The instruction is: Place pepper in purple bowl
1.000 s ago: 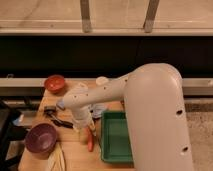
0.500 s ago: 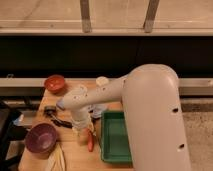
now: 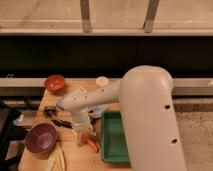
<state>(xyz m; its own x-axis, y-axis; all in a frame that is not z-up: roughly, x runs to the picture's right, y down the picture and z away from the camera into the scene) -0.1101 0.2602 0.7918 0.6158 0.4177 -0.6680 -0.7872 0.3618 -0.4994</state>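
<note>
Hand (image 3: 82, 136) is low over the desk (image 3: 75, 160), near the middle, between the purple bowl (image 3: 41, 138) on the left and the green tray (image 3: 116, 140) on the right. The pepper (image 3: 92, 144) sits right at the hand's tip, beside the tray's left edge. Gripping or loose? Cannot tell. The orange bowl (image 3: 55, 83) sits far left.

— How is the arm (image 3: 145, 110) posed?
— It reaches left, bends at the elbow (image 3: 68, 103), wrist (image 3: 80, 120) turned straight down.
— And the gripper (image 3: 82, 137)?
— It hangs under the wrist, pointing down
</note>
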